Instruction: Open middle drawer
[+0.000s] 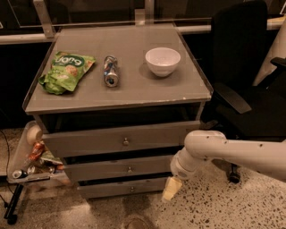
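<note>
Your claw [171, 188] hangs low, right of the middle drawer [98, 170]; whether it is spread I cannot tell. Line it up squarely on the knob [129, 169], then pull straight.

Speckled terrazzo floor [223, 205], black office chair [241, 67] at right, metal rail [18, 39] before dark glass [89, 11], dim light

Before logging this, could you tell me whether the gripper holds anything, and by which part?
Nothing is held: the gripper hangs by the right end of the grey middle drawer, apart from its small round metal knob.
</note>
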Controlling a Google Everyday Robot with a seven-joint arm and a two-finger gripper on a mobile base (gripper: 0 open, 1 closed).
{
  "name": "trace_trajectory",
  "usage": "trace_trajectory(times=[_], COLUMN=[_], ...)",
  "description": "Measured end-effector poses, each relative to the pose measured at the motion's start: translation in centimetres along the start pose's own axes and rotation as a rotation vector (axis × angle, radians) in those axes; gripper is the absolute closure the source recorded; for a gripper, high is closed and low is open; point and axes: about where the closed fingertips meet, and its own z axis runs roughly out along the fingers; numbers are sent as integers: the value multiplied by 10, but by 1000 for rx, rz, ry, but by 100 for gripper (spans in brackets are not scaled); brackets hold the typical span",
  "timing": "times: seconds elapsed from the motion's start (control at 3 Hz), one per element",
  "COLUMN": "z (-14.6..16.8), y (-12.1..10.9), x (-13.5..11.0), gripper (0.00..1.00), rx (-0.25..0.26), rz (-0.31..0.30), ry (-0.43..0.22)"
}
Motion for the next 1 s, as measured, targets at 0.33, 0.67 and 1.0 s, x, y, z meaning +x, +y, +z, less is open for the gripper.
trace_trajectory(times=[0.33, 0.67, 1.0], z=[26, 48, 61], y=[-19, -32, -45], x=[-11, -17, -17], gripper=[0, 0, 0], rx=[4, 7, 22], rz=[-5, -18, -17], ry=[-19, -22, -28])
